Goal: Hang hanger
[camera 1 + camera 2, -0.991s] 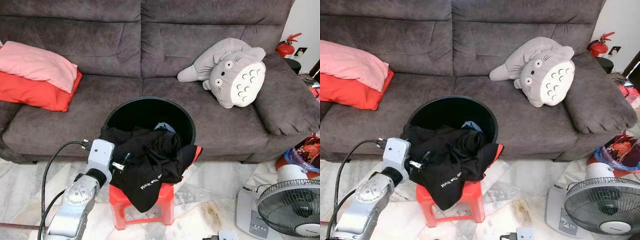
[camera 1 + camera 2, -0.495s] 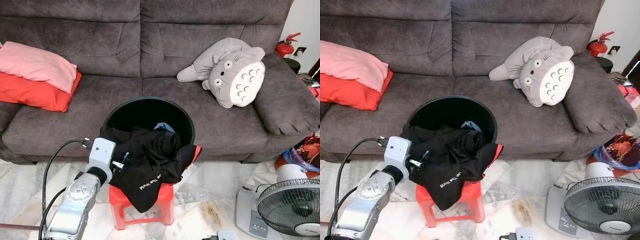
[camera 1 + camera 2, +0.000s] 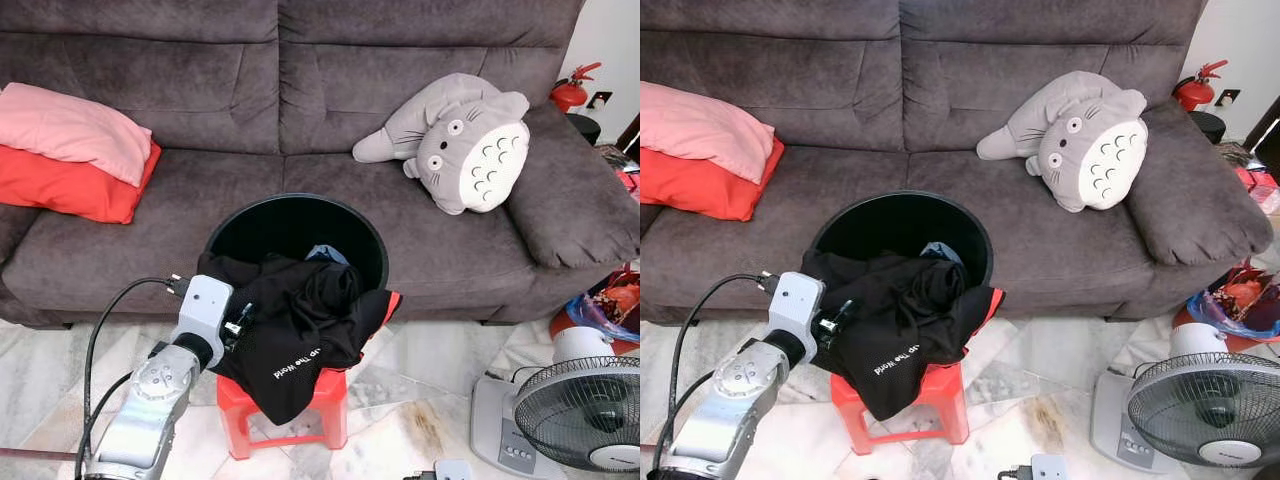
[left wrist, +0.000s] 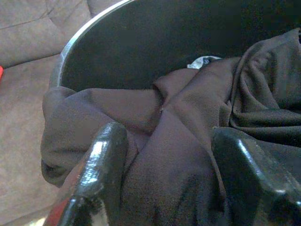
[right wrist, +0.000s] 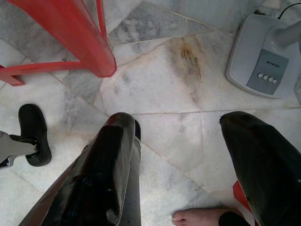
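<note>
A black garment (image 3: 300, 315) with white lettering lies draped over the front rim of a black bucket (image 3: 296, 201). The bucket stands on a red plastic stool (image 3: 296, 402) in front of the sofa. My left gripper (image 3: 238, 322) is pressed against the garment's left side. In the left wrist view the left gripper (image 4: 168, 136) is open, with black garment (image 4: 188, 117) folds between its fingers (image 4: 106, 150). The right gripper (image 5: 178, 120) hangs open above the marble floor beside a stool leg (image 5: 80, 42).
A grey sofa (image 3: 200, 200) carries pink and red pillows (image 3: 75, 150) at the left and a grey plush toy (image 3: 465, 140) at the right. A white fan (image 3: 585, 410) stands on the floor at the right. A person's bare foot (image 5: 195, 218) is near the right gripper.
My left gripper has edged slightly forward into the black garment, and the cloth's hanging edge has shifted a little. The rest holds still.
</note>
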{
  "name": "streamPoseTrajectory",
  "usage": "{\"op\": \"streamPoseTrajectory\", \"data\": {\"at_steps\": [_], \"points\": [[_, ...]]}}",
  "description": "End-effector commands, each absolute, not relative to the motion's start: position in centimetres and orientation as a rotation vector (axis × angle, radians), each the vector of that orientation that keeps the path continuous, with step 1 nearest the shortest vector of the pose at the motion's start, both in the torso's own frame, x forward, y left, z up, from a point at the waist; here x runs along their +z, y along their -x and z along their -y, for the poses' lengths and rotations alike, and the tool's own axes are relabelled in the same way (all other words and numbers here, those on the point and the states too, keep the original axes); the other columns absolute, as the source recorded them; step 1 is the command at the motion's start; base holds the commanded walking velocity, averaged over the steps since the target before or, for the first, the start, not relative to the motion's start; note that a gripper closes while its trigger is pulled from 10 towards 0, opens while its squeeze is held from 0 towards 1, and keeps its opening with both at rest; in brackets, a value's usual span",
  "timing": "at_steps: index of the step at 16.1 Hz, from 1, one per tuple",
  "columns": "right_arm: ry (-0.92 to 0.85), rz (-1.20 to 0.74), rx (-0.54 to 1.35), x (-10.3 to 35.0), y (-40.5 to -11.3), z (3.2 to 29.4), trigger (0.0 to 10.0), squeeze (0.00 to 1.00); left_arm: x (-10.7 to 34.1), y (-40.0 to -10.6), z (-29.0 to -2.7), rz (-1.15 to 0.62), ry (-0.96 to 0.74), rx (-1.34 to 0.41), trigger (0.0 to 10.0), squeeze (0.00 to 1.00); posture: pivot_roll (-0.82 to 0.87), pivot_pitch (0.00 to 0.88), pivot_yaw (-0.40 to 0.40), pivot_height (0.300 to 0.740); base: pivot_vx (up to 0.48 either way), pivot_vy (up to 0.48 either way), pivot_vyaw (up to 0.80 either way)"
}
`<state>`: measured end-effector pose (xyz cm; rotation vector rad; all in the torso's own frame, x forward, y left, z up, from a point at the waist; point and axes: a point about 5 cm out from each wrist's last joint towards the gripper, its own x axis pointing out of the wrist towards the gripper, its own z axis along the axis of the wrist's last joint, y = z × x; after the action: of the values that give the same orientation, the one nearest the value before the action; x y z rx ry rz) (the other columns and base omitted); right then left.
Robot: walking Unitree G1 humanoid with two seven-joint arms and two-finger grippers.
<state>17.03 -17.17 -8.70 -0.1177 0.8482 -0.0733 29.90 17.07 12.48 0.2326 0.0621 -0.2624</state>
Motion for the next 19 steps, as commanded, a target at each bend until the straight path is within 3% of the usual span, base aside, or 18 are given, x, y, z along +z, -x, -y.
{"op": "streamPoseTrajectory", "data": {"at_steps": [1,13,19], "points": [[0.117,-0.867,-0.077,-9.0,-16.4,17.2,10.0,0.00,10.8,-29.4,-17.5,-0.152,-0.257,-0.260,0.0,0.00,-0.04,0.214,-0.023,0.740,0.000,0.000,0.00],[0.126,-0.864,-0.081,-9.0,-16.4,17.2,10.0,0.00,11.7,-29.7,-17.4,-0.104,-0.253,-0.255,0.0,0.00,-0.04,0.206,-0.023,0.740,0.000,0.000,0.00],[0.127,-0.856,-0.087,-8.9,-16.6,17.4,10.0,0.00,13.3,-30.7,-16.1,-0.030,-0.242,-0.295,0.0,0.00,-0.04,0.195,-0.019,0.740,0.000,0.000,0.00]]}}
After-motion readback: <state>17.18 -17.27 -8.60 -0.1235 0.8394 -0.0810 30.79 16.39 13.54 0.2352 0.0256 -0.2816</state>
